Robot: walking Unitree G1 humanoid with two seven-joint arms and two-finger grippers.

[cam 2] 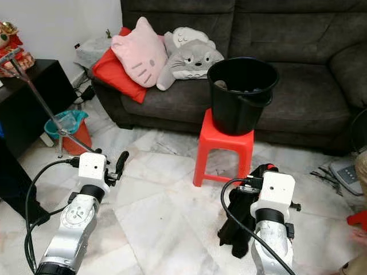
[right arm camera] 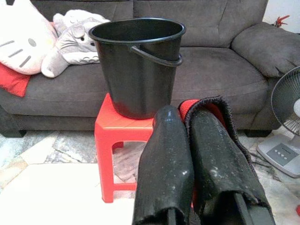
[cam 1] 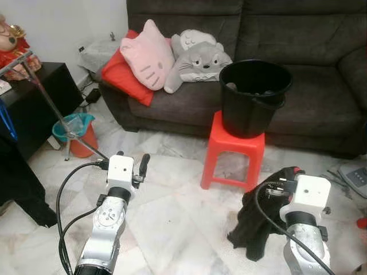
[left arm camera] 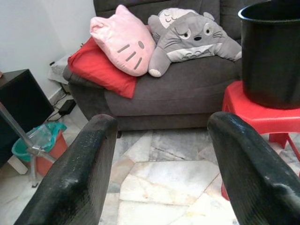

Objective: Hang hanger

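My right gripper [cam 1: 285,177] is low on the right, shut on a black garment [right arm camera: 187,106] with a red lining. The cloth hangs down to the marble floor. In the right wrist view the two fingers [right arm camera: 165,154] press together, with red lining and a dark fabric edge wrapped round the tip. My left gripper [cam 1: 133,165] is held out on the left above the floor, open and empty. A slanted metal rack pole [cam 1: 50,106] stands at the far left, with dark clothes [cam 1: 17,172] hanging beside it.
A black bucket [cam 1: 255,94] sits on a red stool [cam 1: 232,152] straight ahead, before a dark grey sofa [cam 1: 309,86] with a pink cushion [cam 1: 147,55] and a grey plush. A teal bin [cam 1: 73,127] and black cabinet are at the left; a fan [right arm camera: 288,110] stands at the right.
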